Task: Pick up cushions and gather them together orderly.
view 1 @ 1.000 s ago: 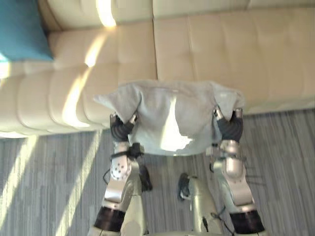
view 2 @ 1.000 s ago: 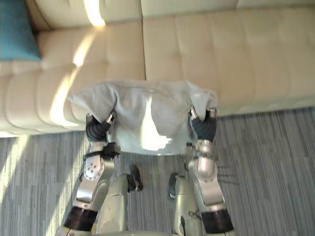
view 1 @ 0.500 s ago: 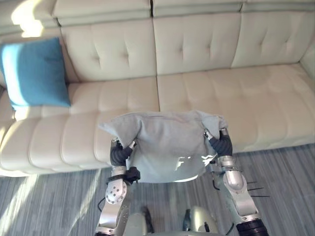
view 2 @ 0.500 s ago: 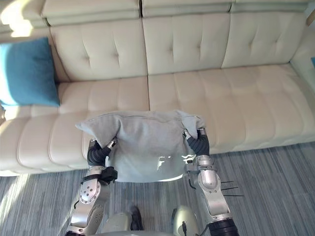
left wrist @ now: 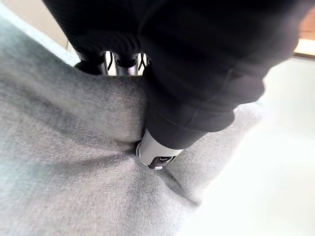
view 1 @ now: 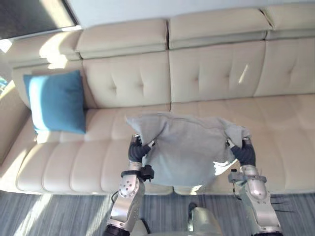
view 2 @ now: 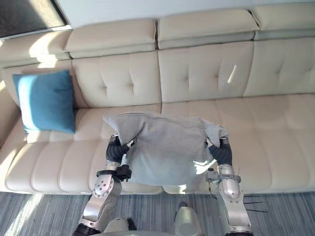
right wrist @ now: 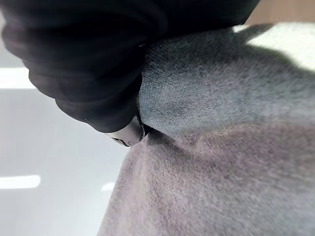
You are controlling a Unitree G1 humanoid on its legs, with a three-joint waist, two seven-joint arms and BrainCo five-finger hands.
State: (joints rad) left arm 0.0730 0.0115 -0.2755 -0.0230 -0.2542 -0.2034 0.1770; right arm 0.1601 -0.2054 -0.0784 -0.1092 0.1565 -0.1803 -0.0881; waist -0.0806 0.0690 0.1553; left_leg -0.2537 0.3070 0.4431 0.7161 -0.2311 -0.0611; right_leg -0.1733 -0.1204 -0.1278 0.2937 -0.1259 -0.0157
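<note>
Cream leather sofa (view 1: 211, 73) runs across the far side of the scene.

Grey cushion (view 1: 189, 147) is held up in front of the sofa's middle. It hangs slack between the two hands, with its upper corners bunched.

Blue cushion (view 1: 56, 101) is propped upright against the backrest at the far left, well apart from the grey one.

Left hand (view 1: 137, 150) is closed on the grey cushion's upper left corner. In its wrist view the thumb is dug into the cloth, with fingers on the other side.

Right hand (view 1: 243, 153) is clamped on the upper right corner. Its thumb is pressed into a fold; its fingers are on the other side of the cloth.

Risks, as judged:
- The cushion is held by corner cloth only, with the filling's weight hanging below. The cover may be pulled out of a pinch, and the cushion would drop to the carpet (view 1: 59, 216).
- If one corner is lost, the cushion swings from the other hand.
- On a carry to the left, the low edge may be dragged along the seat front.
- If the cushion is set down too close, the blue cushion may be knocked over.
- If it is released slack, the grey cushion may slump rather than stand in line.
</note>
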